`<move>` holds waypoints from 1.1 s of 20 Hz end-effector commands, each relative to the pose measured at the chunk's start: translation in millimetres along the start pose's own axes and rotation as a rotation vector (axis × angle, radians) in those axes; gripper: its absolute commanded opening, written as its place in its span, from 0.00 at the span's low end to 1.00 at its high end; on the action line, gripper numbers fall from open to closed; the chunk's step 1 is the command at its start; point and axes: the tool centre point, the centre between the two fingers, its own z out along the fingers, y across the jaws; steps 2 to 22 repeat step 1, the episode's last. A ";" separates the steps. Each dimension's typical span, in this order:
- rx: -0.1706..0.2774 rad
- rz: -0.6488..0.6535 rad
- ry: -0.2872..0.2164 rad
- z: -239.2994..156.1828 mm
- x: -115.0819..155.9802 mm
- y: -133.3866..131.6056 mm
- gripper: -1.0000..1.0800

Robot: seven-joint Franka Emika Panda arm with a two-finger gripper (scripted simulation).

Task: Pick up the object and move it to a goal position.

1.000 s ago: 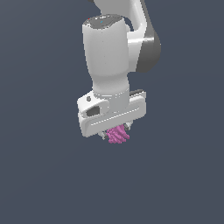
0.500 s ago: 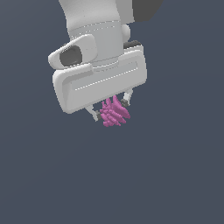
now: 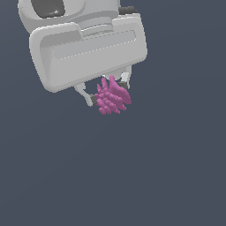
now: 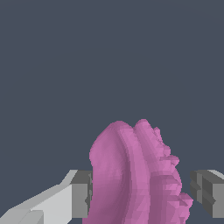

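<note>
Pink spiky object (image 4: 135, 175) sat between pincer (image 3: 108, 90) fingers (image 4: 78, 192), up in air. Pincer squeezed it; far pad showed small gap. Looked light, stiff, bumpy, likely to slip; best held around thick middle. Since half second ago, arm came closer, looked bigger.

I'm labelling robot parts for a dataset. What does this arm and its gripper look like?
The arm is glossy white with a dark grey rounded patch near the top. The gripper has a broad, white, rounded-rectangular body and two slim white fingers ending in grey blocky pads. No cables or markings show.
</note>
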 end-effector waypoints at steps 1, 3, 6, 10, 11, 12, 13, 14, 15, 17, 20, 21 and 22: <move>0.002 -0.004 0.003 -2.5 0.9 0.5 0.00; 0.002 -0.004 0.003 -2.5 0.9 0.5 0.00; 0.002 -0.004 0.003 -2.5 0.9 0.5 0.00; 0.002 -0.004 0.003 -2.5 0.9 0.5 0.00; 0.002 -0.004 0.003 -2.5 0.9 0.5 0.00; 0.002 -0.004 0.003 -2.5 0.9 0.5 0.00; 0.002 -0.004 0.003 -2.5 0.9 0.5 0.00; 0.002 -0.004 0.003 -2.5 0.9 0.5 0.00; 0.002 -0.004 0.003 -2.5 0.9 0.5 0.00; 0.002 -0.004 0.003 -2.5 0.9 0.5 0.00; 0.002 -0.004 0.003 -2.5 0.9 0.5 0.00; 0.002 -0.004 0.003 -2.5 0.9 0.5 0.00; 0.002 -0.004 0.003 -2.5 0.9 0.5 0.00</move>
